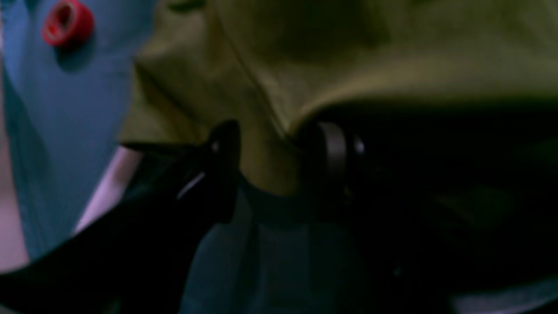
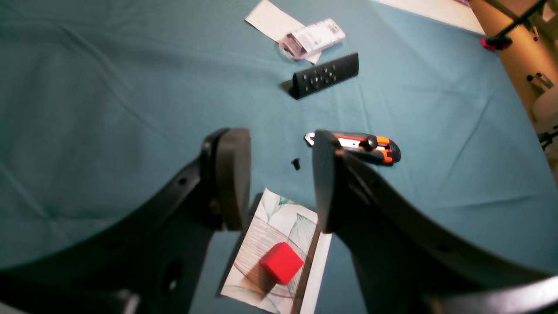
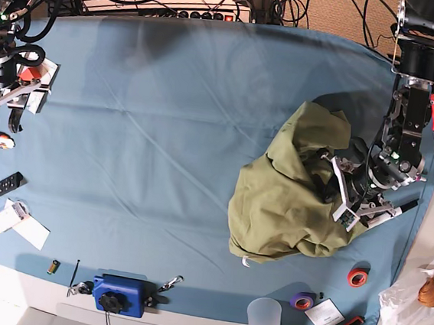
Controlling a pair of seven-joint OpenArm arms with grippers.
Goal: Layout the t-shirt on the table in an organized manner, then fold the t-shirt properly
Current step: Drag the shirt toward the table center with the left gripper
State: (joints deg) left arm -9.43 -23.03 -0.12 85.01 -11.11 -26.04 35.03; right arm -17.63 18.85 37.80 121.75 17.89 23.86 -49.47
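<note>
The left gripper (image 1: 266, 144) has its fingers (image 1: 224, 148) part open around a fold of the t-shirt (image 1: 244, 74); olive cloth fills the gap between them and bulges up just beyond the tips; the picture there is dark and blurred, so the fold's depth between the fingers is unclear; past the cloth and off to one side of the fingers, a red tape roll (image 1: 67, 22) lies on the blue counter (image 1: 65, 131).

Seen from the base camera, the shirt (image 3: 286, 200) sits in a crumpled heap on the counter (image 3: 166, 127), bunched against the left gripper (image 3: 339, 191) and spreading away from it towards the counter's middle; none of it is laid flat.

The right gripper (image 2: 279, 174) hangs above the counter with its fingers (image 2: 233, 174) part open and nothing between them; directly under them is a printed card (image 2: 279, 226) with a red cube (image 2: 281, 262) on it; just beyond one fingertip lies an orange and black box cutter (image 2: 364, 147), with a small black bit (image 2: 296, 163) beside it; farther out a black remote (image 2: 324, 76), then a clear plastic packet (image 2: 311, 38) on a slip of paper (image 2: 270, 19); this gripper is well apart from the shirt.
</note>
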